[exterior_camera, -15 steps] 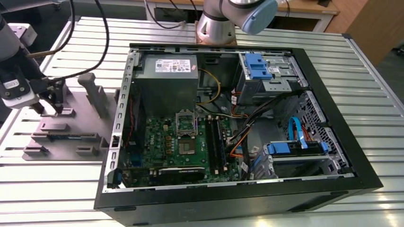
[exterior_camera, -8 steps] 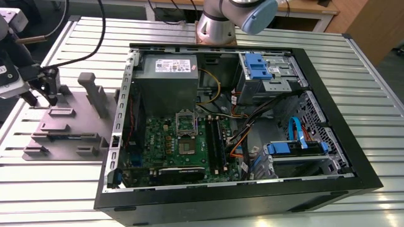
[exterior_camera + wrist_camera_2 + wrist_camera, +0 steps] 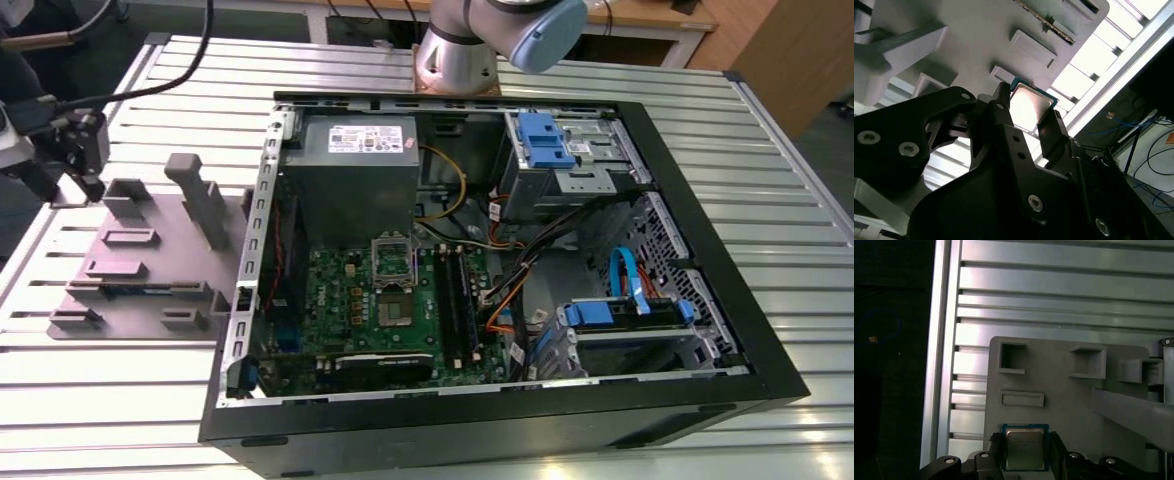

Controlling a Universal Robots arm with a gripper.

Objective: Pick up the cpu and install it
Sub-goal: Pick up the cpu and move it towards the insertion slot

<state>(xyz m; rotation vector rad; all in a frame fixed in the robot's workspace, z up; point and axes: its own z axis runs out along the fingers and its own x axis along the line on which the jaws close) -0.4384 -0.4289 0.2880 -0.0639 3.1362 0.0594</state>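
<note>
slatted metal table (image 3: 400,70): carries everything and runs beneath the fingers.

open computer case (image 3: 747,330): lies on the table, well apart from the fingers, toward the exterior view's right. its green circuit board (image 3: 360,300) faces up.

arm (image 3: 467,40): its base stands at the far side of the case.

grey tray (image 3: 1054,385): a flat plate with upright blocks and shallow recesses, beside the case and directly under the fingers.

gripper (image 3: 1024,454): positioned over the tray's outer end. the fingers (image 3: 996,450) are closed against two opposite edges of the cpu.

cpu (image 3: 1024,445): a square chip, shiny metal face toward both wrist views, clamped between the fingers. its underside is held clear of the tray.
</note>
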